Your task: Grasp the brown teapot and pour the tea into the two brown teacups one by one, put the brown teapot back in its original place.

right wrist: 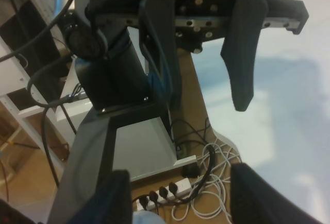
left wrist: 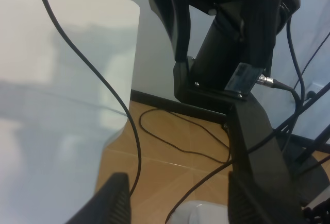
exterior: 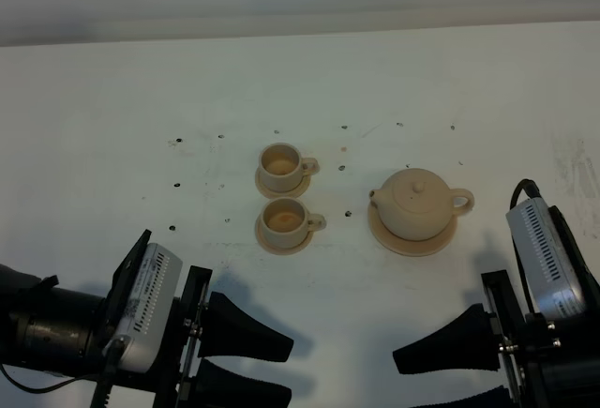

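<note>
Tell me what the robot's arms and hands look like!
Both arms are black. The left hand and right hand each have two chunky black fingers tapering to blunt tips. The left wrist box and right wrist box are silver-grey with rows of little slits, and thin black cables trail from them.

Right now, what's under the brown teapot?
The brown teapot sits on a flat round tan saucer; its rim shows in front and at both sides. The saucer's middle and far rim are covered by the pot.
</note>
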Action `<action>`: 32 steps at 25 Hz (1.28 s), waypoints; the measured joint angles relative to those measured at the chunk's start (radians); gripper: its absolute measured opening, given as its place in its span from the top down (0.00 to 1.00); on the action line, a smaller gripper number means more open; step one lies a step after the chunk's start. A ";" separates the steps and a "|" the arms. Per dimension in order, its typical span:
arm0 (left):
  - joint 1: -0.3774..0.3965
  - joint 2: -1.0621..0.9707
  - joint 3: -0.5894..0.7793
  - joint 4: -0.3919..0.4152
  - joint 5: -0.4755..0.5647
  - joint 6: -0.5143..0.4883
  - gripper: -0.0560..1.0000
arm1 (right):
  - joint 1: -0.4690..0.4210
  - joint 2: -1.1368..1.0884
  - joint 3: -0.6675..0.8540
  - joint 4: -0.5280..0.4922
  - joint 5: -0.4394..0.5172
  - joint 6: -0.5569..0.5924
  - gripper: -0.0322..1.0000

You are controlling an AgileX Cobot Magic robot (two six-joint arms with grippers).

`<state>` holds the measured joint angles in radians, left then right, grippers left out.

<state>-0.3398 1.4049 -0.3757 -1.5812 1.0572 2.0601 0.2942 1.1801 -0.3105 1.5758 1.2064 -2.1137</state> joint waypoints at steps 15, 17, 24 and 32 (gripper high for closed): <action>0.000 0.000 0.000 -0.021 0.000 0.000 0.52 | 0.000 0.000 0.000 -0.001 0.000 0.008 0.53; 0.000 -0.005 0.000 -0.049 0.000 -0.002 0.52 | 0.000 0.000 0.000 0.001 0.000 0.020 0.53; 0.056 -0.149 -0.111 0.013 -0.045 -0.330 0.52 | 0.000 0.000 -0.042 0.025 -0.054 0.161 0.53; 0.080 -0.427 -0.312 0.490 -0.165 -1.062 0.52 | 0.000 0.001 -0.229 -0.102 -0.224 0.500 0.53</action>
<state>-0.2603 0.9777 -0.6875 -1.0909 0.8918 0.9983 0.2942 1.1813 -0.5392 1.4743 0.9828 -1.6136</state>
